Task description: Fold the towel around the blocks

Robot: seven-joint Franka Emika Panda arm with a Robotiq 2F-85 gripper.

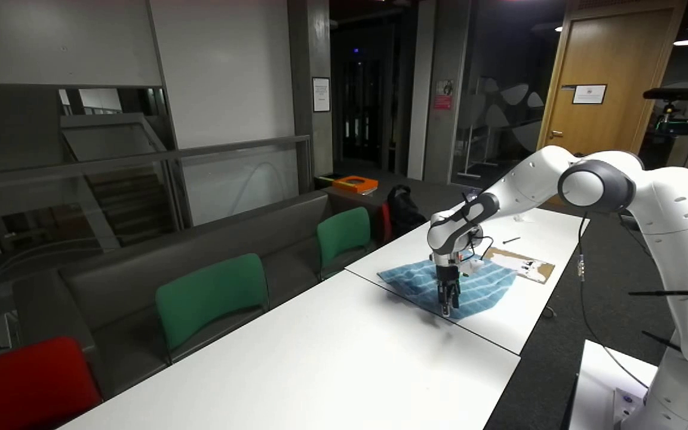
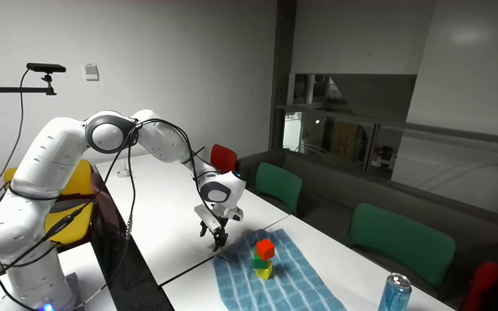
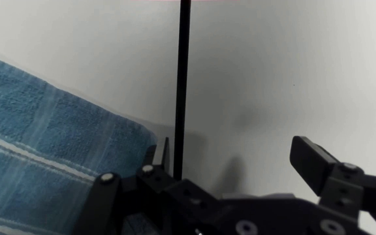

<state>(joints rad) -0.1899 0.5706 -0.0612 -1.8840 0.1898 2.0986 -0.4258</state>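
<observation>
The blue-teal towel [image 2: 292, 276] lies spread on the white table in both exterior views [image 1: 487, 289]. A red block [image 2: 265, 249], a green block [image 2: 259, 262] and a yellow block [image 2: 265, 272] are piled together on it, with the red one on top. In an exterior view the arm mostly hides the blocks. My gripper [image 2: 211, 238] points down at the towel's edge beside the table seam. In the wrist view my gripper [image 3: 230, 147] is open with nothing between its fingers. Its left finger is by the towel's corner [image 3: 132, 140]; I cannot tell whether they touch.
A dark seam [image 3: 182, 81] between two tables runs past the towel's corner. A light-blue can [image 2: 395, 293] stands upright near the towel. A brown board with white paper [image 1: 523, 266] and a pen [image 1: 511, 240] lie beyond the towel. Green chairs [image 1: 212, 298] line one side.
</observation>
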